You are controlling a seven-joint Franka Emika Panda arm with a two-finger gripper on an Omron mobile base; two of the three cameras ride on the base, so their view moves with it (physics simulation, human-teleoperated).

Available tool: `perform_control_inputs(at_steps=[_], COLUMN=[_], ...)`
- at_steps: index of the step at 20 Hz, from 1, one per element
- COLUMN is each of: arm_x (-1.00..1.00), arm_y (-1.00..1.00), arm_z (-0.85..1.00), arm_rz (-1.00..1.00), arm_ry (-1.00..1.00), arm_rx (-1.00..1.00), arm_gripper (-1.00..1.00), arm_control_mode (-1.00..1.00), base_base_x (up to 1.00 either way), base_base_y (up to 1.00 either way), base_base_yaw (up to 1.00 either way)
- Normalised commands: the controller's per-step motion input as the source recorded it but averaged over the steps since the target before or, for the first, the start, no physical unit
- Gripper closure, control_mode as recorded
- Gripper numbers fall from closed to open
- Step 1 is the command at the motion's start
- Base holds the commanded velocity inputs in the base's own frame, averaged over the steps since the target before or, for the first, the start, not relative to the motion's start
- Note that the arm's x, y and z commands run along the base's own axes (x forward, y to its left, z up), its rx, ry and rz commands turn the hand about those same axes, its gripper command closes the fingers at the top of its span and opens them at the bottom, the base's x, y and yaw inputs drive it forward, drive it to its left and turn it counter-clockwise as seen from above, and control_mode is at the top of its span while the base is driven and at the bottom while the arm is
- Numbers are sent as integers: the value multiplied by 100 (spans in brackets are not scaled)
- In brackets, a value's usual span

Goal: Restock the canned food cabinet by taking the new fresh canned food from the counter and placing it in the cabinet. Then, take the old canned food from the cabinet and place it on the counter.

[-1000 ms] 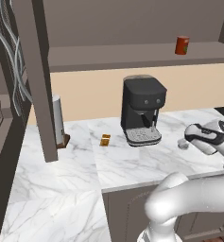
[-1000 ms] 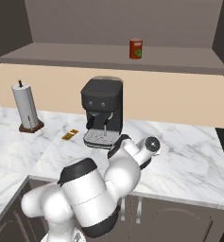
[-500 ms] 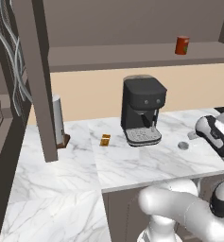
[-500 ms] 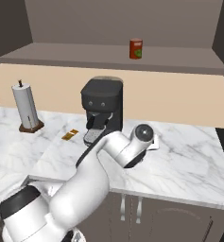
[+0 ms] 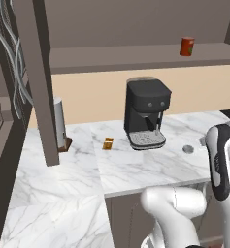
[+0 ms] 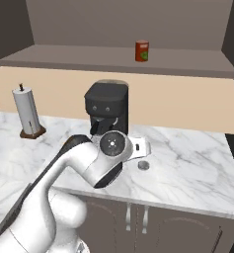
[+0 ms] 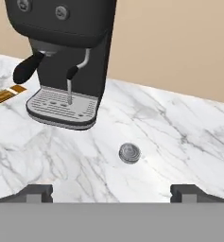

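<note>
Hand view: flat tin (image 7: 130,153) on bare counter (image 7: 179,142), hand (image 7: 111,193) spread wide

we see the can (image 5: 187,47) on the cabinet shelf (image 5: 136,57), toward its right end, above the table (image 5: 136,164). on the table, the coffee machine (image 5: 145,114) stands at the back edge, the flat tin (image 5: 188,149) before it to the right, the paper towel holder (image 5: 60,123) well left.
</note>
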Motion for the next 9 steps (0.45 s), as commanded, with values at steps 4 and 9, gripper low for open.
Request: perform_control_inputs(at_steps=[4, 9], arm_x=[-100, -37], arm_y=[69, 30], arm_z=[35, -10], arm_rz=[10, 16], arm_ry=[-30, -19], arm_rx=[-27, -18], arm_gripper=[-100, -100], arm_control_mode=[-100, -100], base_base_x=[0, 0], base_base_y=[0, 0], base_base_yaw=[0, 0])
